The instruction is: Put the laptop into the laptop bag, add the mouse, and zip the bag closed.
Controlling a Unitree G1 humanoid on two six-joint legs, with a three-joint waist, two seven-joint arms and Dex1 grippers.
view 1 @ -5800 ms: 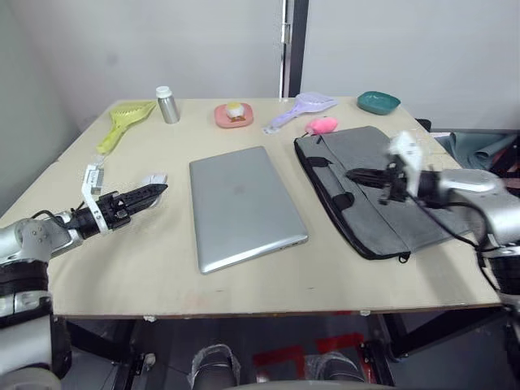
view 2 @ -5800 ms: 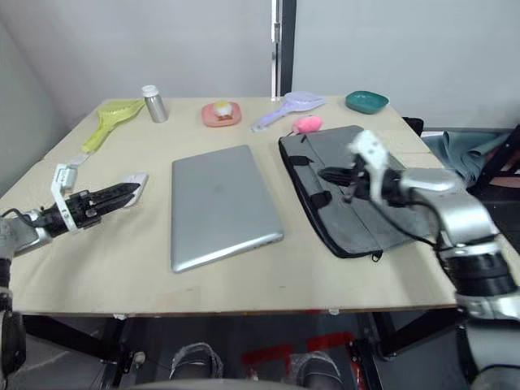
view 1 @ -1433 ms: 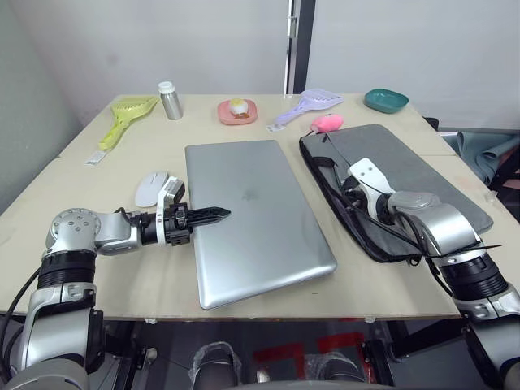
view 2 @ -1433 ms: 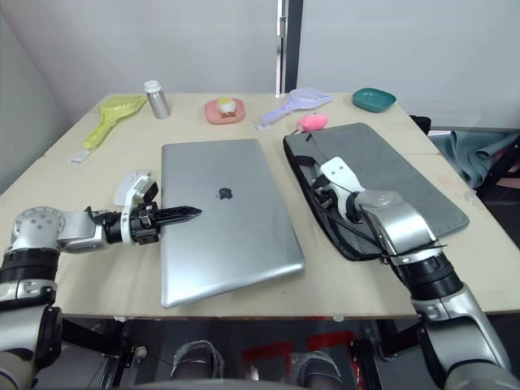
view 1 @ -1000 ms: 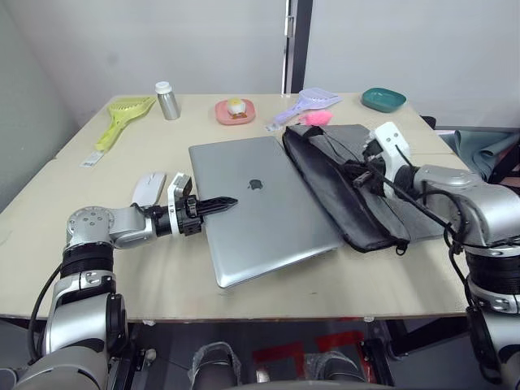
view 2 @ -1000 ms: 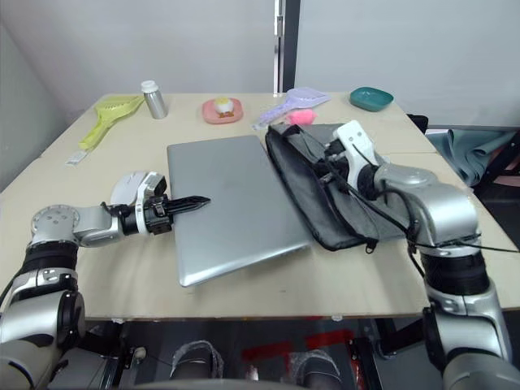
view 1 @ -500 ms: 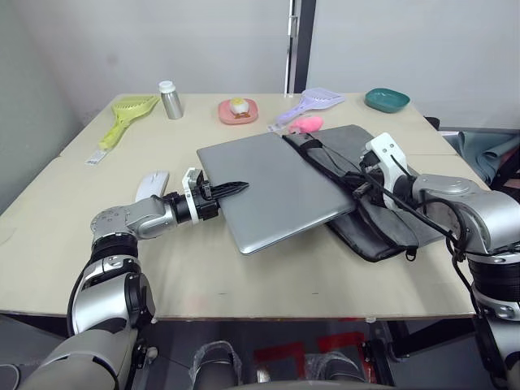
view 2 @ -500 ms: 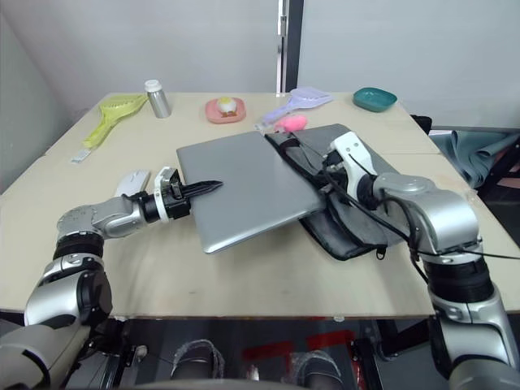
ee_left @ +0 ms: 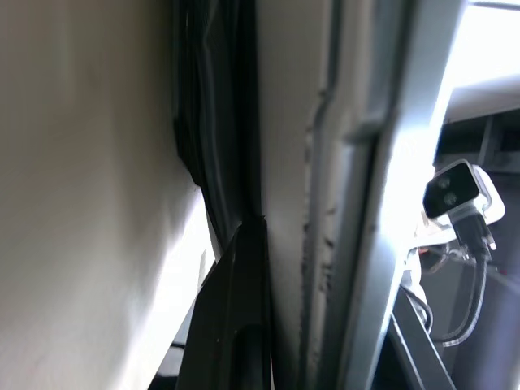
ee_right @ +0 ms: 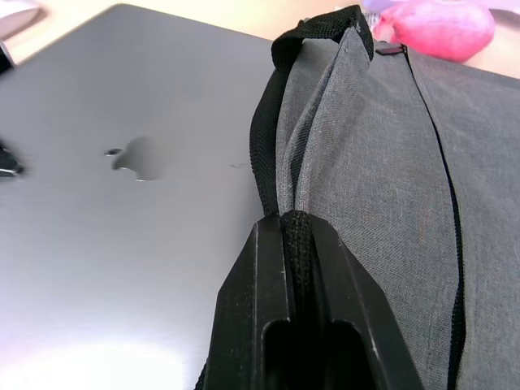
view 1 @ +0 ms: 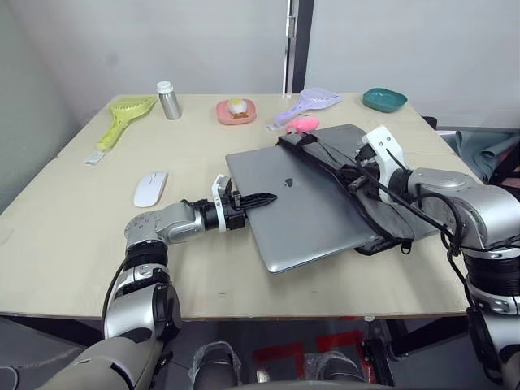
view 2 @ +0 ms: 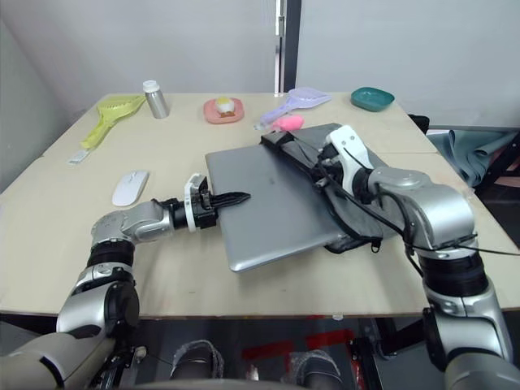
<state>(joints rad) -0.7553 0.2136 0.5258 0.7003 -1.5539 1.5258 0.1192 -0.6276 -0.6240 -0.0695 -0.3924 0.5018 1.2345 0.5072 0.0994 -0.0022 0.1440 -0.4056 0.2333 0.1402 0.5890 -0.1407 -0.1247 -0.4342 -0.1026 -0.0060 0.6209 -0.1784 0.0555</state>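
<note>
Left eye view has the laptop (view 1: 313, 207) held up off the desk (view 1: 73, 244) at its left edge, its far right edge tucked under the raised flap of the laptop bag (view 1: 370, 191). Right claw (ee_right: 292, 244) is pinching the bag's black edging, holding the opening up over the laptop. Left claw (view 1: 262, 197) has its 2 fingers clamped on the laptop's near left edge. Well left of the laptop sits the mouse (view 1: 151, 188), untouched; just beyond the bag lies a pink plush toy (view 1: 302, 123).
</note>
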